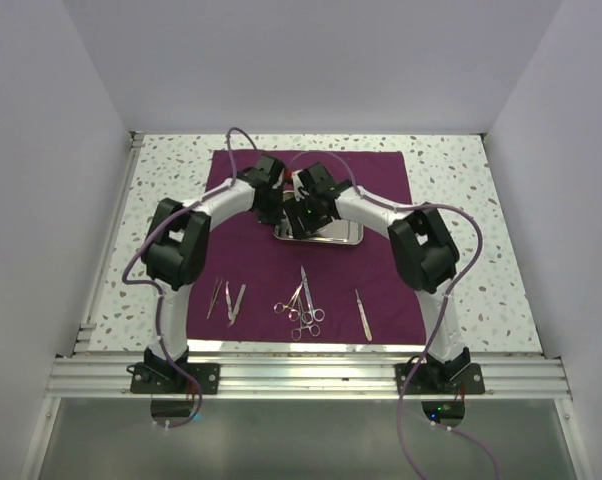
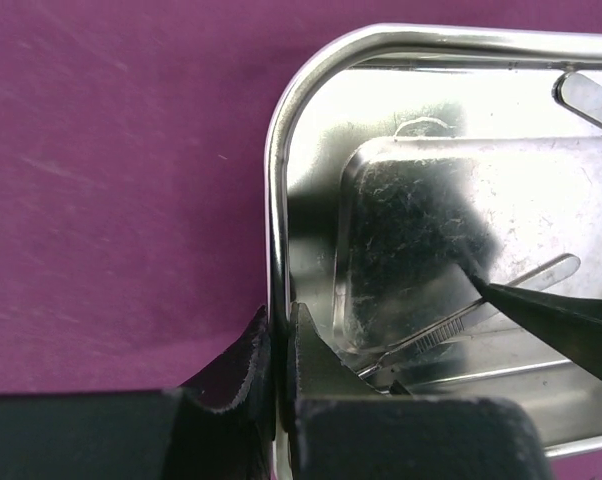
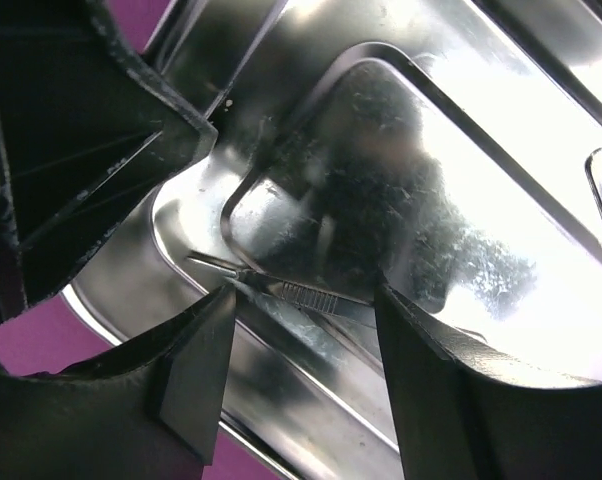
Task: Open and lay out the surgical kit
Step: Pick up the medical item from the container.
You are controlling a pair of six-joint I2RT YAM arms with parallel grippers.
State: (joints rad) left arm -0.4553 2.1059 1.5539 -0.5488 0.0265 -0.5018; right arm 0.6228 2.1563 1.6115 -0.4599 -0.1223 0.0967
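Tweezers (image 3: 311,296), apparently, lie between spread right claw (image 3: 301,290); left claw (image 2: 280,318) pinches tray rim (image 2: 275,170).

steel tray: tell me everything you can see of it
The steel tray is shallow, rectangular, with rounded corners, a rolled rim and a scuffed mirror floor. It lies flat on the maroon cloth. The left tool is shut on its rim; the open right tool straddles a slim instrument inside.

No writing, label, brand mark or number can be read in any view; the steel tray (image 2: 281,150), the maroon cloth (image 2: 111,180) and the ribbed instrument (image 3: 311,295) lying in the tray carry nothing legible
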